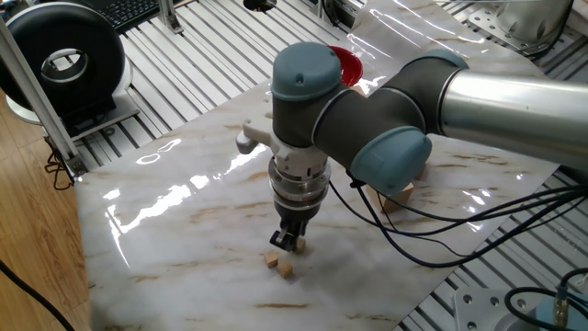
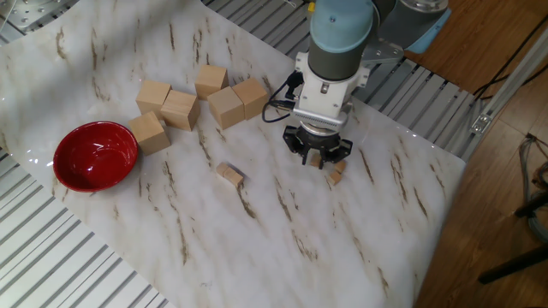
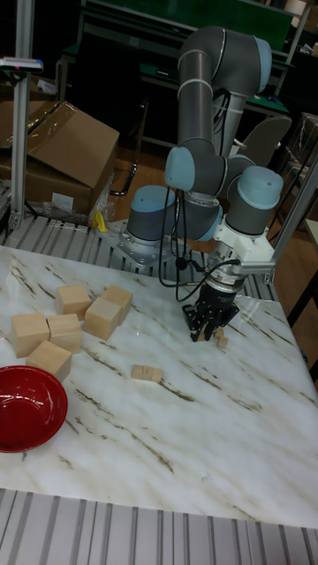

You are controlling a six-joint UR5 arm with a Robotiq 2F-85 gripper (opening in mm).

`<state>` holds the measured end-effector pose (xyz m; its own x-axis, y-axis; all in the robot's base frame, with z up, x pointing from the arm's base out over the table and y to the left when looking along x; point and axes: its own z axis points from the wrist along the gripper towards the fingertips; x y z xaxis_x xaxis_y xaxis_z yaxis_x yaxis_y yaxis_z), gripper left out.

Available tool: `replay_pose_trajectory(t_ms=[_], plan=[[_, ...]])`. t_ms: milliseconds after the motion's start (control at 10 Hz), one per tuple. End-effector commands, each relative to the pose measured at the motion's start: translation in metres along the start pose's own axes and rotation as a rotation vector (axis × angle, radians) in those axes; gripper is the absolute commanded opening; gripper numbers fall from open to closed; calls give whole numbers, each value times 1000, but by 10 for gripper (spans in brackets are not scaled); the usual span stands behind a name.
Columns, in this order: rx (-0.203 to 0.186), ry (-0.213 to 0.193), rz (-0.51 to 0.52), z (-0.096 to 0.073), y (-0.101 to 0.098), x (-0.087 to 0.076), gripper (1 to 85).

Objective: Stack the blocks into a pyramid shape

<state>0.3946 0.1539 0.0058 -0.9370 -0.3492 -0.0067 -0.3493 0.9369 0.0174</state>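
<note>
Currently, a tiny tan cube [image 2: 315, 159] is seen between the fingertips of the gripper [image 2: 317, 159], the jaws being set narrowly about it just above the marble table [image 2: 257, 231]. Two further tiny cubes [image 1: 278, 265] are located on the table just beside the fingertips, and a fourth small piece [image 2: 229, 175] lies apart, toward the red bowl [image 2: 95, 155]. The arm [image 1: 367, 119] is held with the wrist vertical and the gripper pointed straight down. From both fixed views the gripped cube is visible between the fingers [image 1: 288, 241]. The six large wooden blocks [image 3: 66, 322] are shown grouped near the bowl in the tall fixed view.
</note>
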Motion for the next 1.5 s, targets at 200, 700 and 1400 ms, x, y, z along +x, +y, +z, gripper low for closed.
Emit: replay_pose_trajectory(t_ms=[200, 700, 1400], plan=[[-18, -14, 25, -1, 3, -4, 263], [-20, -23, 29, -2, 4, -7, 243], [-6, -36, -64, -14, -1, -19, 117]])
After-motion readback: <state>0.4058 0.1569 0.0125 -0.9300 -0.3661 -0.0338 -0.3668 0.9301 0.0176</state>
